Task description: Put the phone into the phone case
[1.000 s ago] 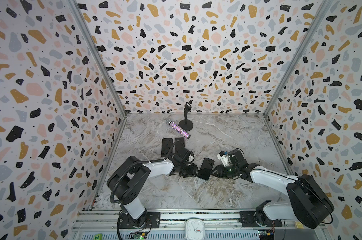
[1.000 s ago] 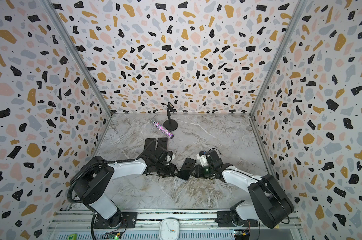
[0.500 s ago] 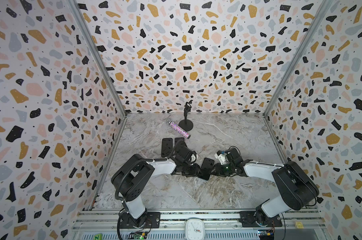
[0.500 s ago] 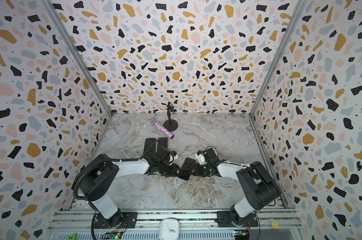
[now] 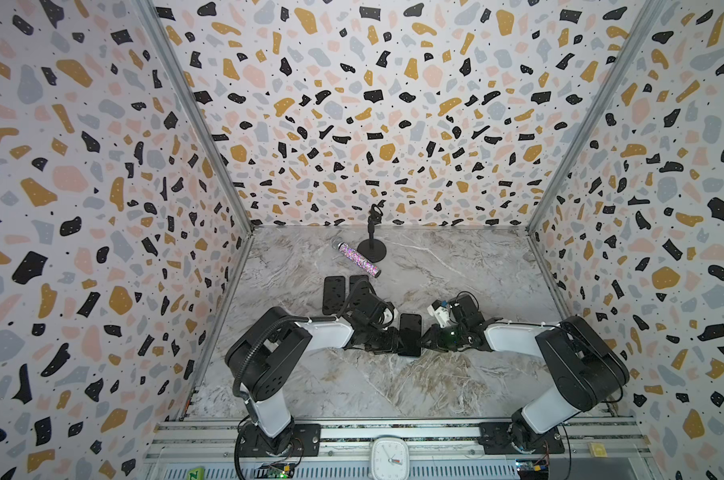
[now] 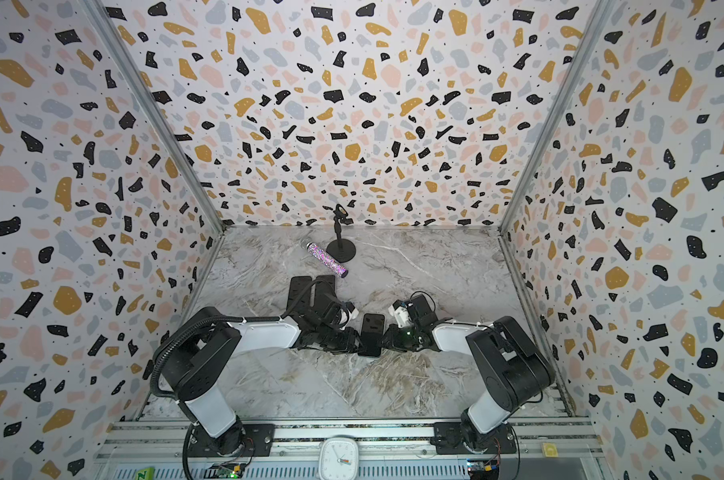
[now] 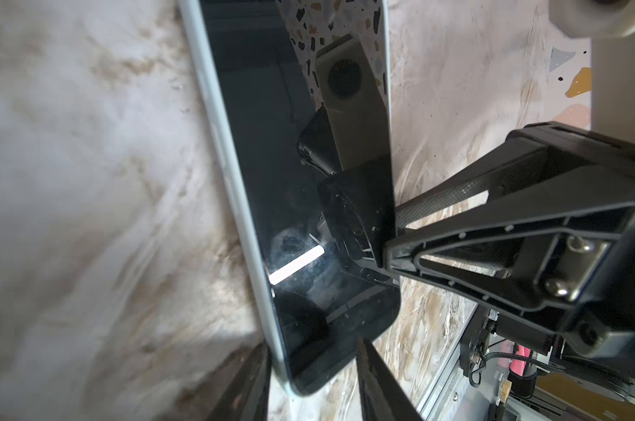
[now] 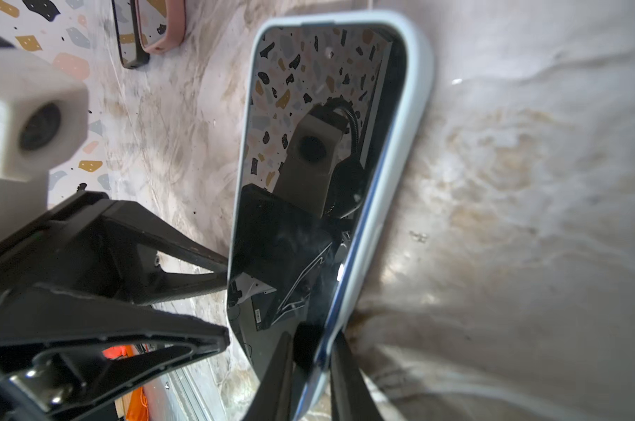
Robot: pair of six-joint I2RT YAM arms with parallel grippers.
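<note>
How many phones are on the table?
3. The nearest phone sits mid-table; the far phone and its neighbour lie side by side behind it, the neighbour partly hidden by the left arm.

Three speckled walls (image 5: pixel 372 104) in pink, mustard, grey and black closed round a grey marble counter (image 5: pixel 352 386), with metal posts (image 5: pixel 196 120) in the corners and even, soft light.

three phones (image 5: pixel 410 332), one glitter tube (image 5: pixel 358 259), one stand (image 5: pixel 371 250), one clock (image 5: pixel 389 458)
</note>
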